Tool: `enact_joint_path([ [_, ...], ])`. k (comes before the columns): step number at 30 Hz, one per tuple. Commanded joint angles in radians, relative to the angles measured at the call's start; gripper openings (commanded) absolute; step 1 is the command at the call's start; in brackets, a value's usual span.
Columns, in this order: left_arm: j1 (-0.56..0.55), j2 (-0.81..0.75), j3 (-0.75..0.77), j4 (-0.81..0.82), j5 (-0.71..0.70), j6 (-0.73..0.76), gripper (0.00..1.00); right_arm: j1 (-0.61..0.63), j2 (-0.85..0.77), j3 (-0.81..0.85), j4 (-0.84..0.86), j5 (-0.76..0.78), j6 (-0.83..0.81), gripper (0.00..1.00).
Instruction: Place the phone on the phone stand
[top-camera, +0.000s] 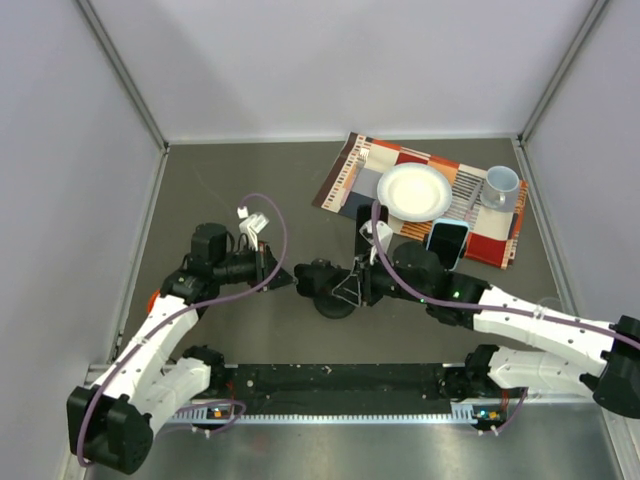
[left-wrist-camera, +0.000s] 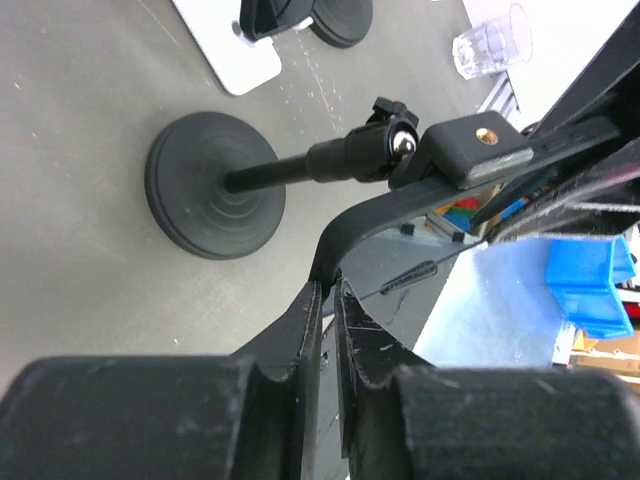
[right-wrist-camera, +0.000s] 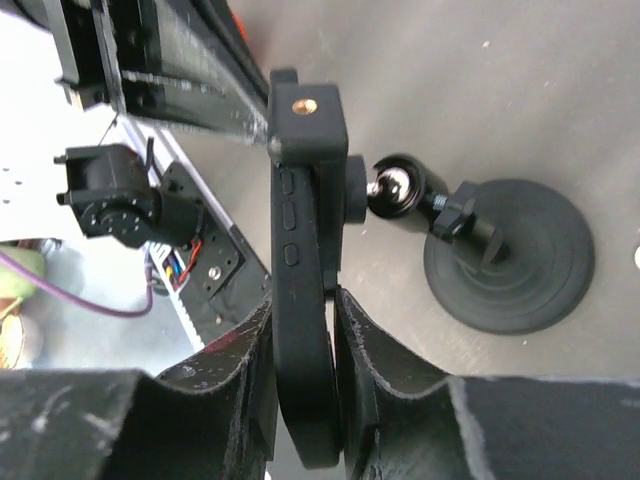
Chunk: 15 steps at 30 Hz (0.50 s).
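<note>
Two hands, both clenched. Left hand (left-wrist-camera: 325, 290) pinches a thin curved arm of the one black clamp stand (left-wrist-camera: 215, 185). Right hand (right-wrist-camera: 305, 305) grips that stand's clamp body edgewise. The round base sits on the bench (top-camera: 230, 180) between the hands. One phone (top-camera: 448, 240) lies just beyond the right hand on one patterned mat (top-camera: 350, 175), beside one plate (top-camera: 415, 192). One cup (top-camera: 501, 185) stands farther out.

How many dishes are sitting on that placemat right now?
2: the white plate in the middle of the placemat, and the cup right of it near the edge. None looks hidden.
</note>
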Motion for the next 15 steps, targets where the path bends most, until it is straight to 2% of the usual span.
enact_joint_path([
  [1, -0.001, -0.034, -0.055, 0.065, 0.012, -0.057, 0.11, 0.010, -0.033, 0.071, 0.040, 0.104, -0.035, 0.24],
  [3, -0.002, -0.046, -0.090, 0.091, 0.017, -0.091, 0.08, 0.009, -0.028, 0.124, -0.002, 0.127, -0.090, 0.20],
  [5, -0.002, -0.063, -0.115, 0.095, 0.023, -0.110, 0.08, -0.013, -0.010, 0.165, -0.064, 0.095, -0.132, 0.12],
  [7, -0.002, -0.105, -0.089, 0.055, 0.006, -0.111, 0.23, -0.051, 0.048, 0.235, -0.165, -0.057, -0.196, 0.01],
  [8, -0.002, -0.121, -0.071, 0.038, 0.000, -0.104, 0.32, -0.103, 0.073, 0.261, -0.204, -0.127, -0.217, 0.00],
  [9, -0.002, -0.134, -0.051, -0.002, -0.006, -0.097, 0.40, -0.120, 0.103, 0.318, -0.241, -0.261, -0.268, 0.00],
  [10, -0.001, -0.160, -0.003, -0.019, -0.017, -0.094, 0.61, -0.132, 0.128, 0.344, -0.284, -0.313, -0.300, 0.00],
  [11, -0.001, -0.172, 0.018, -0.031, -0.017, -0.091, 0.67, -0.145, 0.180, 0.373, -0.362, -0.357, -0.332, 0.00],
  [13, -0.002, -0.197, 0.073, -0.027, -0.015, -0.093, 0.75, -0.148, 0.219, 0.456, -0.428, -0.437, -0.420, 0.00],
  [15, -0.002, -0.208, 0.097, 0.005, -0.023, -0.093, 0.76, -0.178, 0.282, 0.529, -0.502, -0.544, -0.475, 0.00],
])
